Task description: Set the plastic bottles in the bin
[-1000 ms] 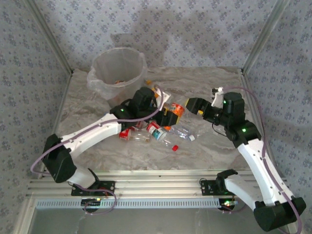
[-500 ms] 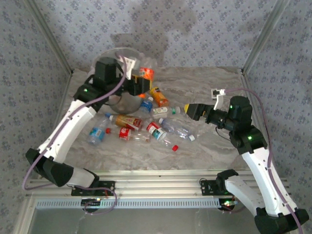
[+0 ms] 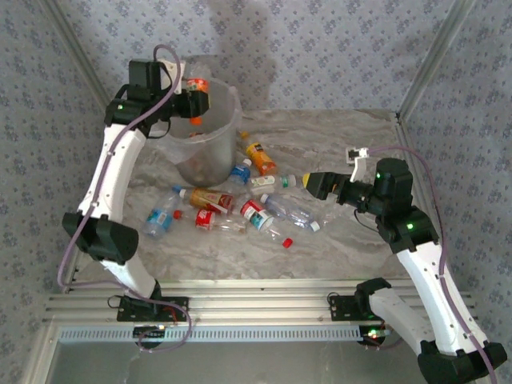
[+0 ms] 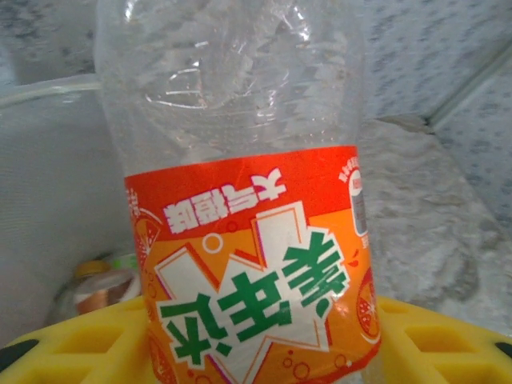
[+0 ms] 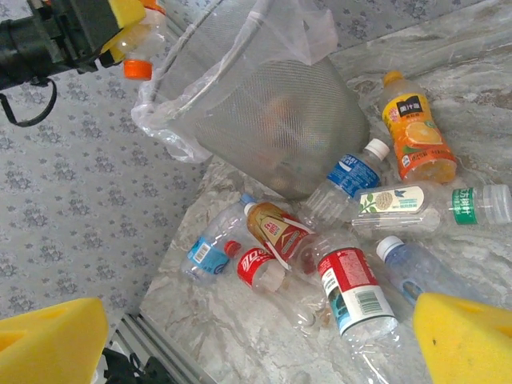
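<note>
My left gripper (image 3: 196, 96) is shut on a clear plastic bottle with an orange label (image 4: 248, 264), yellow fingers (image 4: 72, 344) on both sides of it. It holds the bottle over the rim of the bin (image 3: 210, 156), a translucent bucket lined with a bag. The right wrist view also shows that bottle's orange cap (image 5: 138, 68) at the rim of the bin (image 5: 264, 104). Several plastic bottles lie on the table in front of the bin, among them an orange juice bottle (image 3: 260, 156) and a red-labelled one (image 3: 256, 214). My right gripper (image 3: 308, 182) hangs open above the pile's right side.
A bottle (image 4: 96, 288) lies inside the bin. A bottle's red cap (image 3: 287, 242) sits near the pile's front. A blue-labelled bottle (image 3: 160, 216) lies at the pile's left. Patterned walls and metal posts enclose the marble table (image 3: 360, 240).
My left arm has lifted the orange-labelled bottle from the pile and swung it up and left to the bin's rim. The right gripper barely moved and stays open.
</note>
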